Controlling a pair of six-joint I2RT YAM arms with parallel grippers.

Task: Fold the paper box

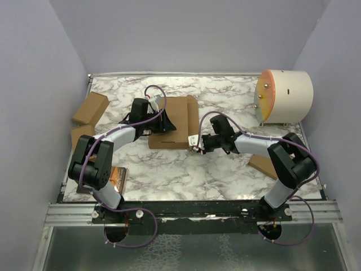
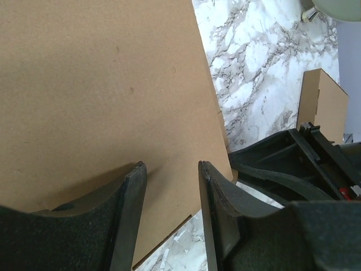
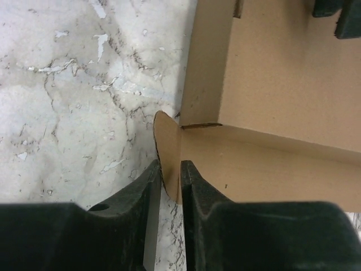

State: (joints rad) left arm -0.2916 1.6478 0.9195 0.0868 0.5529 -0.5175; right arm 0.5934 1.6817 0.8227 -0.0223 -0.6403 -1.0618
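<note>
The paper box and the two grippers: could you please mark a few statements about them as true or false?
1. The right gripper pinches a rounded tab at a corner of the paper box. True.
2. The left gripper is clamped shut on a side flap. False: its jaws stand apart over a flat panel of the box.
3. The cream cylinder sits at the table's far right corner. True.
4. The smaller cardboard boxes are stacked on the paper box. False: they lie on the table apart from it, towards the side edges.
</note>
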